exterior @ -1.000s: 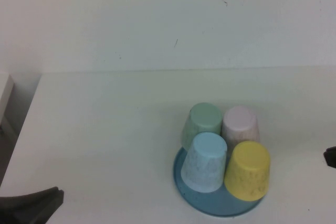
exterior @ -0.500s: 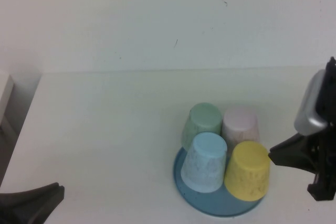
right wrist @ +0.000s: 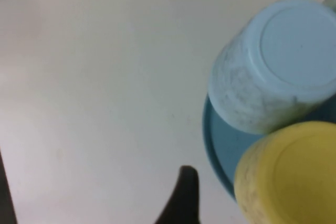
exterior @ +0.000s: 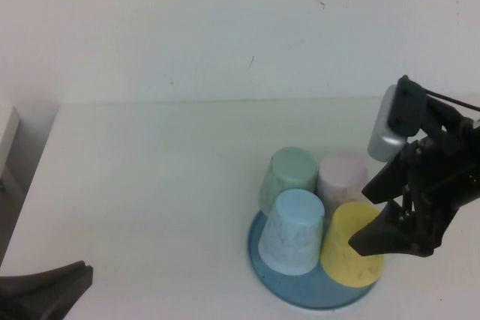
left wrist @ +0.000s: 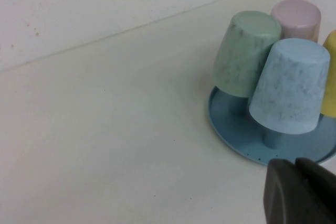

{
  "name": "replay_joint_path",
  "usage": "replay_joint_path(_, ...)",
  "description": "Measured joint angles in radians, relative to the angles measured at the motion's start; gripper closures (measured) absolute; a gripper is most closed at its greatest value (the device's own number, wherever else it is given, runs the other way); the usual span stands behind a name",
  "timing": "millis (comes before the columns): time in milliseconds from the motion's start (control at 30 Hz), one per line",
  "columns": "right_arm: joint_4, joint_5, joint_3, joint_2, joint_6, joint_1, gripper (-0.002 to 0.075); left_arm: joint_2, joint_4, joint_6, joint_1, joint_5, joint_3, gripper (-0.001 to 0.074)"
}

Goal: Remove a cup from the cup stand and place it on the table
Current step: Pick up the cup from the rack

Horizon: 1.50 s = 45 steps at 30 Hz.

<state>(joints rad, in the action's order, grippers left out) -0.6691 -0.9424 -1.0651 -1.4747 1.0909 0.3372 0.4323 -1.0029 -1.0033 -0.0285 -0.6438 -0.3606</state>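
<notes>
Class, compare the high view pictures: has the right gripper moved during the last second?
Yes. The right gripper came in from the table's right edge toward the cup stand and now overlaps the yellow cup. The left gripper sits near the bottom left corner.

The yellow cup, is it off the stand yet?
No. The yellow cup sits upside down on the cup stand; right gripper beside it.

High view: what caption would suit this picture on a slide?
Right gripper over the yellow cup on the blue cup stand; left gripper parked at the table's near-left corner.
</notes>
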Motion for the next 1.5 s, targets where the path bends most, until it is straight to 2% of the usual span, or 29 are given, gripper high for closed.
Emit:
replay_joint_path(700, 0.032, 0.071, -0.014, -0.127, 0.070, 0.000, 0.0044, 0.000, -0.002, 0.000, 0.000, 0.000, 0.000, 0.0737)
replay_joint_path(800, 0.045, 0.071, -0.014, -0.132, 0.073, 0.000, 0.0083, 0.000, -0.002, 0.000, 0.000, 0.000, 0.000, 0.0737)
replay_joint_path(900, 0.055, 0.071, -0.014, -0.139, 0.075, 0.000, 0.0163, 0.000, -0.002, 0.000, 0.000, 0.000, 0.000, 0.0737)
replay_joint_path(1200, 0.070, 0.073, -0.020, -0.139, 0.095, 0.002, 0.0165, 0.000, -0.002, 0.000, 0.000, -0.013, 0.000, 0.0737)
replay_joint_path(1367, 0.155, -0.027, -0.108, -0.140, 0.015, 0.003, 0.0165, 0.000, -0.011, 0.038, 0.000, -0.025, 0.000, 0.0737)
replay_joint_path(1500, 0.192, -0.151, -0.217, -0.140, -0.068, 0.003, 0.0165, 0.000, -0.095, 0.098, 0.001, -0.041, 0.000, 0.0737)
